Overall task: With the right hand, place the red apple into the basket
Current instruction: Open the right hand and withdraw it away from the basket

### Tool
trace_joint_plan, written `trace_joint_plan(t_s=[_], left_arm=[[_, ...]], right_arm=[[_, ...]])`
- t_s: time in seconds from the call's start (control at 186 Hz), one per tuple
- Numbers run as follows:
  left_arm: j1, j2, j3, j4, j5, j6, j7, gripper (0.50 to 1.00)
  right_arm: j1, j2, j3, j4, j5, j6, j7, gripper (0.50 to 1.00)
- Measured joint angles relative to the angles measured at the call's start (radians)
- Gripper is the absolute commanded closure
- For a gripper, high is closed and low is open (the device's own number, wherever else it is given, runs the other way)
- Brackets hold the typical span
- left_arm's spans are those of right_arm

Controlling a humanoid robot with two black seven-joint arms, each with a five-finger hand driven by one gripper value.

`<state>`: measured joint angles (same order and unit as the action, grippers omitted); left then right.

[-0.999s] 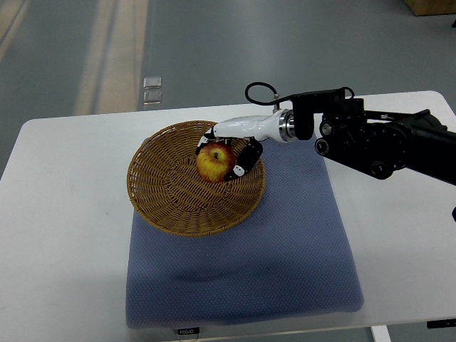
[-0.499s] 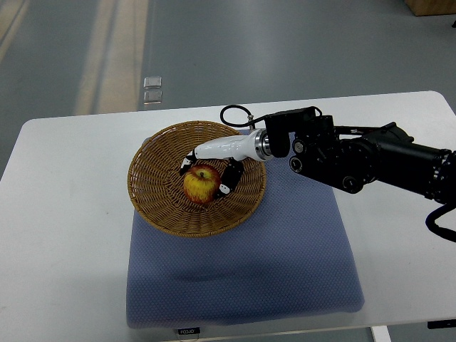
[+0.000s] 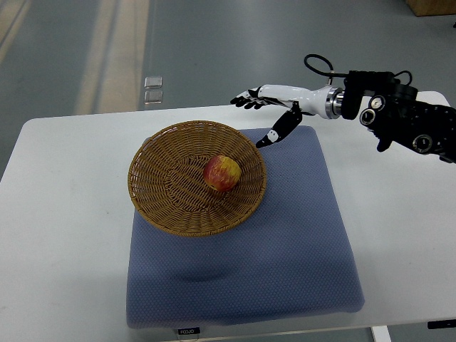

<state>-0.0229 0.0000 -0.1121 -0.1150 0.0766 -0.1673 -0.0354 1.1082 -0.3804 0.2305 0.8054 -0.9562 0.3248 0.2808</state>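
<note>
A red and yellow apple (image 3: 221,173) lies inside the round wicker basket (image 3: 160,192), a little right of its middle. My right hand (image 3: 261,114), white with black fingertips, is open and empty. It hovers above the table past the basket's far right rim, apart from the apple. Its arm (image 3: 399,117) comes in from the right edge. The left arm is out of view.
The basket stands on the left part of a blue-grey mat (image 3: 285,242) that lies on a white table (image 3: 64,228). The mat's front edge reaches the table's near edge. Grey floor lies beyond the table's far edge.
My right hand has let go of the apple in the basket, opened, and drawn back up and to the right. The apple now rests in the basket, slightly further right.
</note>
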Motion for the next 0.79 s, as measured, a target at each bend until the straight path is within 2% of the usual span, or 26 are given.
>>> trace_joint_plan(t_s=[0.263, 0.397, 0.602, 0.789], left_arm=[[0.0, 0.0, 0.001, -0.001, 0.0, 0.0, 0.0, 0.5], [0.0, 0.0, 0.0, -0.003, 0.0, 0.0, 0.0, 0.5], [0.0, 0.0, 0.0, -0.003, 0.0, 0.0, 0.0, 0.5], [0.0, 0.0, 0.0, -0.004, 0.0, 0.0, 0.0, 0.5]], right_arm=[[-0.125, -0.088, 0.007, -0.01, 0.283, -0.029, -0.001, 0.601], [-0.203, -0.084, 0.026, -0.015, 0.447, -0.108, -0.02, 0.601], [-0.281, -0.047, 0.097, -0.016, 0.736, -0.272, -0.036, 0.587], [-0.307, -0.004, 0.256, -0.014, 0.842, -0.353, -0.028, 0.587]])
